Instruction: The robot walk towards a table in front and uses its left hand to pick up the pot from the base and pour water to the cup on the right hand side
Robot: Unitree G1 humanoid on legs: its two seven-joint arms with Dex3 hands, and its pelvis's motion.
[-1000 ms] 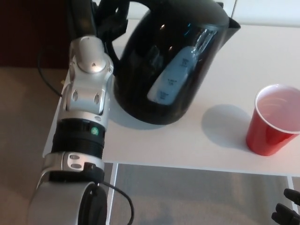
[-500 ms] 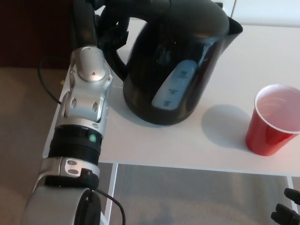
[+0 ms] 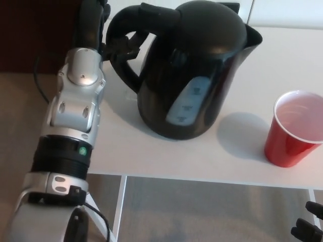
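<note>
The black pot (image 3: 189,70) stands upright on the white table (image 3: 242,156), handle to the left and spout to the right. My left hand (image 3: 108,35) is at the handle, its fingers (image 3: 123,46) curled through the loop, with the silver forearm (image 3: 73,106) running down the left. I cannot make out a base under the pot. The red cup (image 3: 295,128) stands on the table to the pot's right, apart from it, with a pale inside. Only the tip of my right hand (image 3: 308,231) shows at the bottom right corner, below the table's edge.
The table's front edge (image 3: 202,177) runs across just below the pot and cup. Grey carpet (image 3: 212,212) lies beneath it. A black cable (image 3: 43,83) hangs off my left forearm.
The pot has gone from tilted and close to the camera to upright and lower, shifted a little right. My left forearm has swung to the left. Cup and right hand have not moved.
</note>
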